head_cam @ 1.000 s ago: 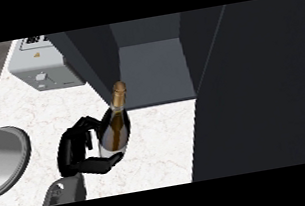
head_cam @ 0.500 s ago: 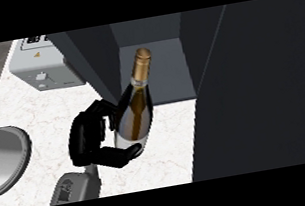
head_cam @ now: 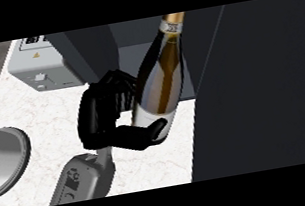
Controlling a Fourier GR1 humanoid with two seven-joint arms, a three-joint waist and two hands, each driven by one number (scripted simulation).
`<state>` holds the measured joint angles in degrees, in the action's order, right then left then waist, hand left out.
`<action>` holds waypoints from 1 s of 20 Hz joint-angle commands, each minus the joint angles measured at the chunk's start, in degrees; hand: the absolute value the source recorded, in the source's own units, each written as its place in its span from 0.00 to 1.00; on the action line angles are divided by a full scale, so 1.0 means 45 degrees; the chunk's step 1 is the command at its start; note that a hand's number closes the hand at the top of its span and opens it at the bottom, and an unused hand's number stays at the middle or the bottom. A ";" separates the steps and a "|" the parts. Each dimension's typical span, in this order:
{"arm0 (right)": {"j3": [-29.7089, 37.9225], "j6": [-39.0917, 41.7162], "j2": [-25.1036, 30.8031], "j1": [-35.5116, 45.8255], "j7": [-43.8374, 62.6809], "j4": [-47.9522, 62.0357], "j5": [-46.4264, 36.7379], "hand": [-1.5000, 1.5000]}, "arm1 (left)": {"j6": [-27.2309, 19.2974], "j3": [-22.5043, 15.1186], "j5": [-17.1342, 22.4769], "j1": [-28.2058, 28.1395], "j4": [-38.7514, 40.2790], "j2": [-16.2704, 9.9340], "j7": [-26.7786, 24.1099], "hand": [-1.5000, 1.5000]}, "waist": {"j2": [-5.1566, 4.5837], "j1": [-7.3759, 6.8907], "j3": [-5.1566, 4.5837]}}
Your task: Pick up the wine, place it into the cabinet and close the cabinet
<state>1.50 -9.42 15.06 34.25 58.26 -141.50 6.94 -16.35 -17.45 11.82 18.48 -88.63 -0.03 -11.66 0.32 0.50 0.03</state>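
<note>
Wine (head_cam: 161,81) within curled left-hand fingers (head_cam: 108,89)

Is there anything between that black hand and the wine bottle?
No. In the head view the left hand is curled right round the wine bottle, thumb across its lower body, with nothing between them.

I have one view only, from my head, looking steeply down at the worktop (head_cam: 39,124). It sits close: my forearm (head_cam: 82,180) comes in from the lower edge, and my robot hand (head_cam: 102,118) with the wine (head_cam: 159,81) fills the middle. The cabinet (head_cam: 257,82) rises toward the camera on the right and across the top. A grey appliance (head_cam: 41,65) lies at the upper left, a round rim (head_cam: 4,160) at the left edge. No second view shares anything.
</note>
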 commanded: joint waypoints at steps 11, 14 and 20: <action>0.0300 0.0364 -0.0087 -0.0516 0.0065 -0.0863 0.1226 0.00 | -0.3153 0.0042 0.0400 0.4270 0.1992 0.0005 0.2126 1.00 | -0.0067 0.0062 -0.0003; 0.0436 0.0479 -0.0243 -0.0824 -0.0032 -0.1042 0.1454 0.00 | -0.3082 0.0524 0.0496 0.5064 0.3965 0.0005 0.0895 1.00 | -0.0108 0.0227 -0.0003; 0.0318 0.0276 -0.0115 -0.0189 0.0224 -0.0680 0.0850 0.00 | -0.2767 0.0299 -0.0981 0.5301 0.4797 -0.0028 0.0533 1.00 | -0.0067 0.0047 -0.0009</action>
<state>3.31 -7.24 15.03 33.40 57.26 -140.68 8.48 -29.81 -16.87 9.66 40.31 -71.49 -0.04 -6.92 0.03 0.87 0.01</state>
